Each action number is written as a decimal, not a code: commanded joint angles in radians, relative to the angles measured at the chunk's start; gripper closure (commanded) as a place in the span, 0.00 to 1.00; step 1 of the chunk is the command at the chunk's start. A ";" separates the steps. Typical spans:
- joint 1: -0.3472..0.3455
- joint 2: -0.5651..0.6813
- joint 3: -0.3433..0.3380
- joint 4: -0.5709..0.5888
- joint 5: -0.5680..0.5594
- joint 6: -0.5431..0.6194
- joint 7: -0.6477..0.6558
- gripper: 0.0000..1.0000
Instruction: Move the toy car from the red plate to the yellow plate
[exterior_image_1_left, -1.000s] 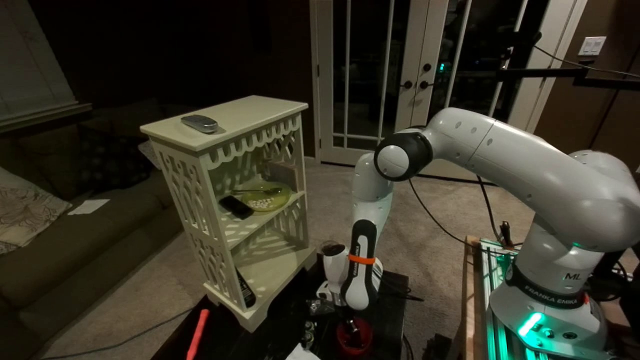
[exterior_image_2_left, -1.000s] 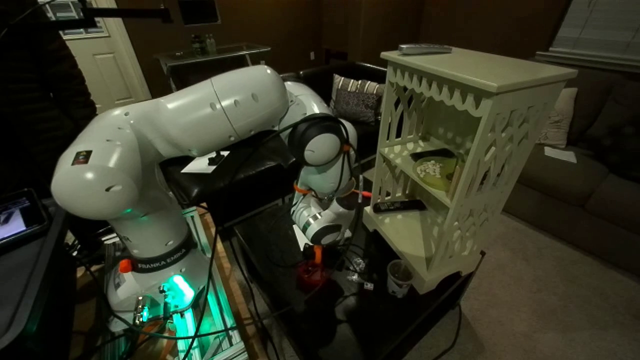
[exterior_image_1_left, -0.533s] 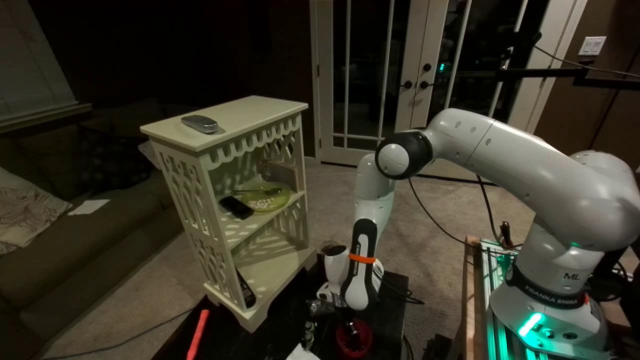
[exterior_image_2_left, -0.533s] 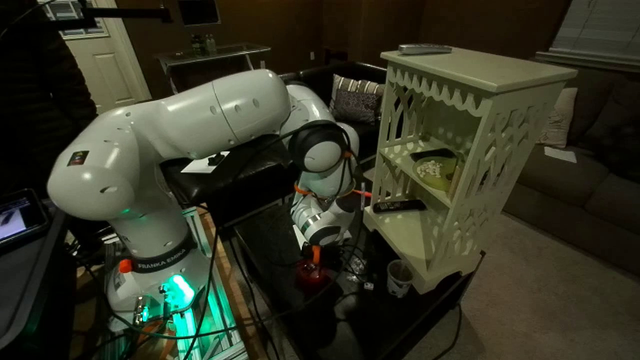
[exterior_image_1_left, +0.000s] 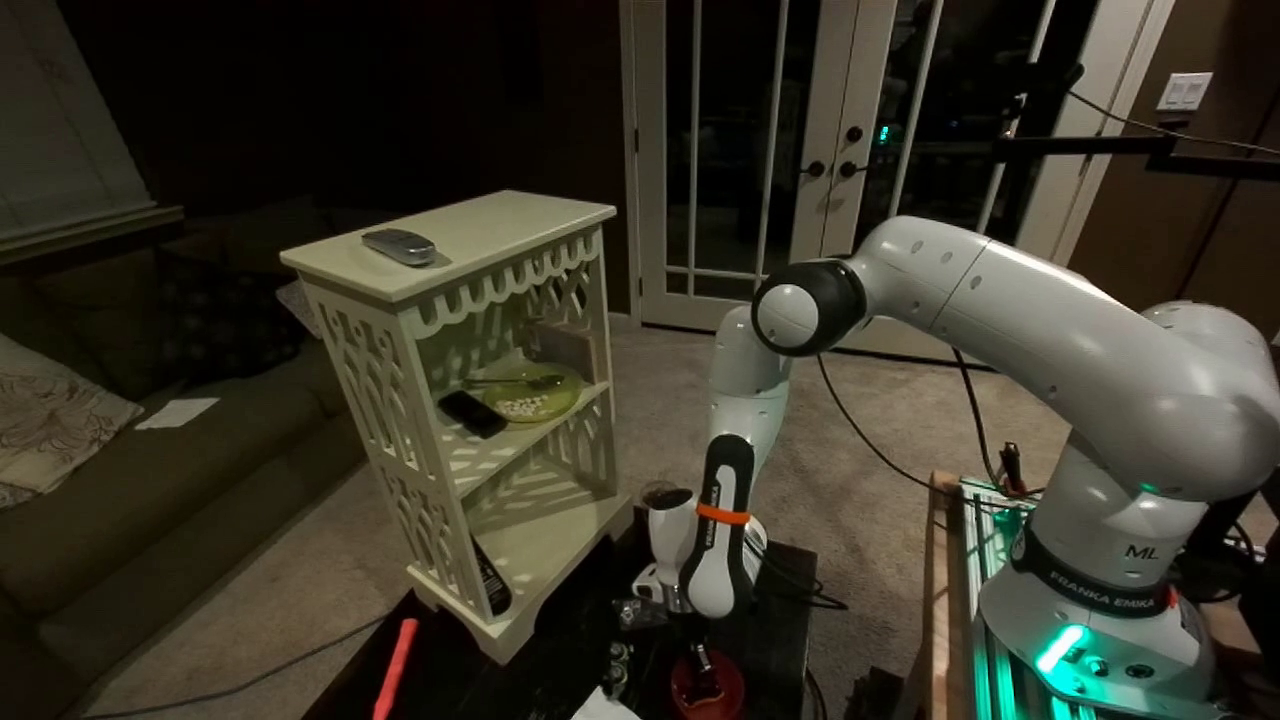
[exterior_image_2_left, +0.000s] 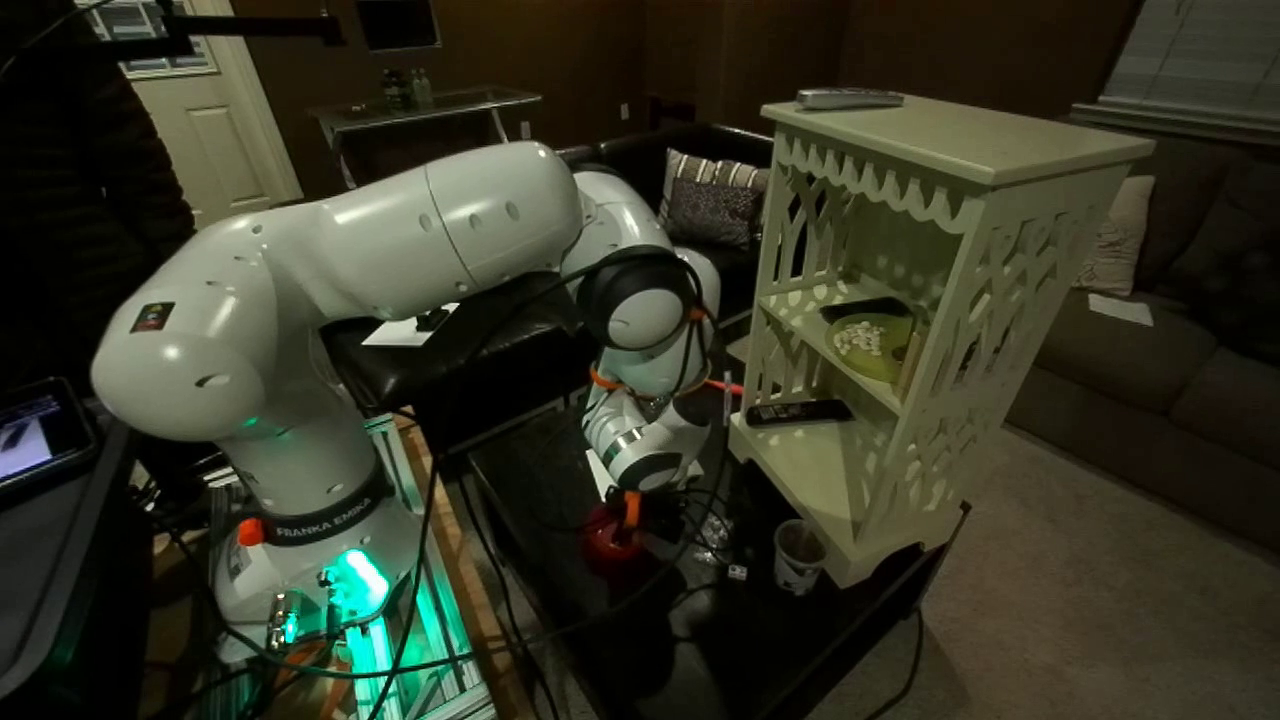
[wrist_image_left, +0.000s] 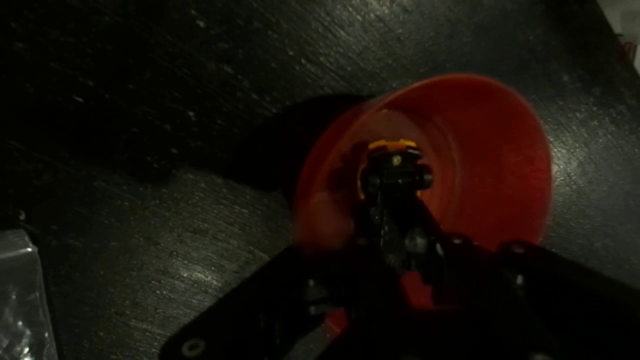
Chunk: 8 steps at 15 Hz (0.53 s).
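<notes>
Inside red plate (wrist_image_left: 505, 150): toy car (wrist_image_left: 394, 167), partly behind pincer (wrist_image_left: 410, 245); pinching, not spread.

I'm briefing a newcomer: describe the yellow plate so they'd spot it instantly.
Find the pale lattice shelf unit. On its middle shelf, beside a black phone-like slab, sits the yellow plate. Unlike the slab, it's round and holds small white pieces.

Room before the yellow plate (exterior_image_1_left: 565, 396) — shelf top (exterior_image_1_left: 490, 235) overhead, phone (exterior_image_1_left: 472, 413) beside.
</notes>
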 joint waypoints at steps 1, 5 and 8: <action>-0.017 0.006 0.009 -0.015 -0.015 0.022 -0.007 0.94; -0.016 -0.063 0.007 -0.120 -0.038 0.032 -0.035 0.94; -0.011 -0.131 0.012 -0.209 -0.042 0.013 -0.048 0.94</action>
